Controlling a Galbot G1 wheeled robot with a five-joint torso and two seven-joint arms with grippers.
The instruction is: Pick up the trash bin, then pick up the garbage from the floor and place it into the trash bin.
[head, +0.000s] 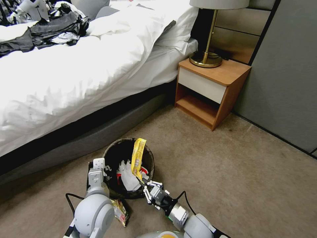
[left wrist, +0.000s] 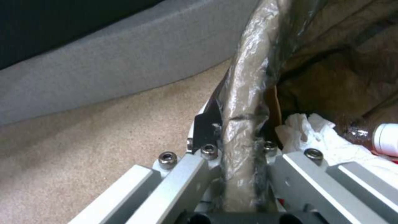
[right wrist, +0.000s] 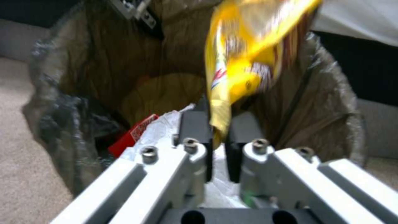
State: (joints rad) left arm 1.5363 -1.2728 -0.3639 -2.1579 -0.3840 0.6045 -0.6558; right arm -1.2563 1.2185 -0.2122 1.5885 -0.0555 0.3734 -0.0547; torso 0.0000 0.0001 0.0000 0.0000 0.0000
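R end effector (right wrist: pixel 219 130) pinches yellow wrapper (right wrist: pixel 244 62) over trash bin (right wrist: pixel 54 93).

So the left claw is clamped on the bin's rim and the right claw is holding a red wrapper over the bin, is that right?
Not quite: the wrapper in the right claw is yellow, not red, as the right wrist view shows. The left claw is clamped on the trash bin rim.

Lamp (head: pixel 211 33) shade cut off by the far picture edge. Yellow wrapper (right wrist: pixel 244 59) blurred in the right wrist view, print unreadable. Floor wrapper (head: pixel 120 211) partly hidden behind the left arm. Trash bin (left wrist: pixel 244 93) wall hidden under the bag. Bottle (left wrist: pixel 373 133) cut off at the edge.
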